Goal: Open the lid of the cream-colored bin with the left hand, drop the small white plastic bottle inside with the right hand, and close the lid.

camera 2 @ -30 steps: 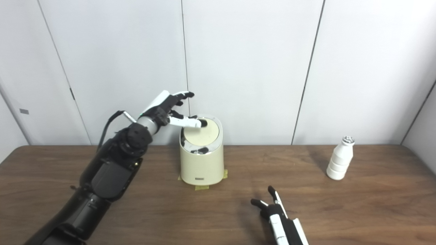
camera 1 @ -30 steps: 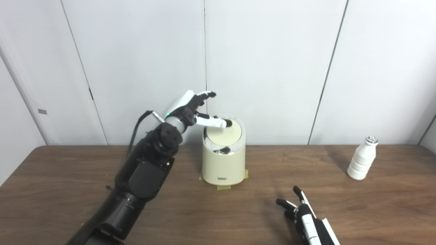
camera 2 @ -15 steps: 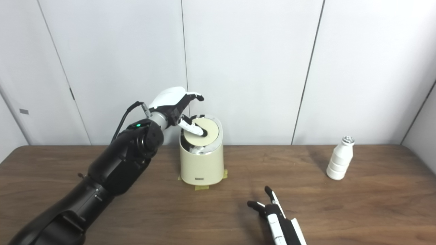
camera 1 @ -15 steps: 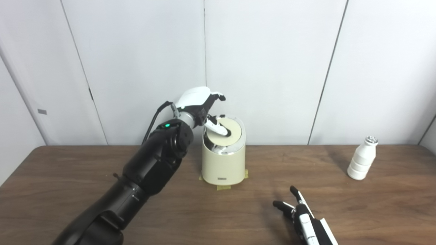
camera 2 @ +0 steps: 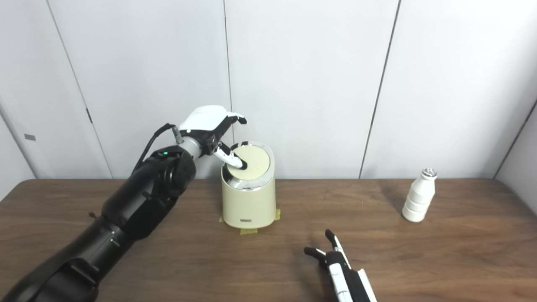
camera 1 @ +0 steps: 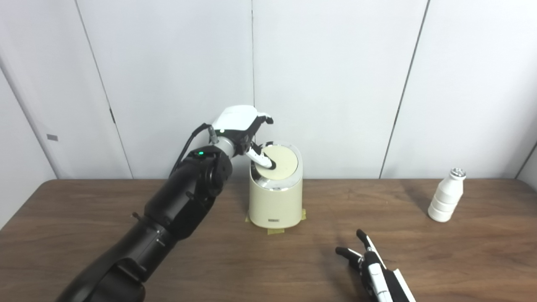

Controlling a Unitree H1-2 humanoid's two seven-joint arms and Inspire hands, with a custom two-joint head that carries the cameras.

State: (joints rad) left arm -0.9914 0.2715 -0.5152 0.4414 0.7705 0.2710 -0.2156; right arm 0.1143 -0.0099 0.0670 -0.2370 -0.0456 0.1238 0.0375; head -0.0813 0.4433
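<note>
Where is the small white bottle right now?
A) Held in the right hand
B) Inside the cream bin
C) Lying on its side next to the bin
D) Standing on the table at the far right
D: the small white bottle stands upright on the table far to the right of the cream bin, while the right hand lies open and empty near the front edge.
</note>
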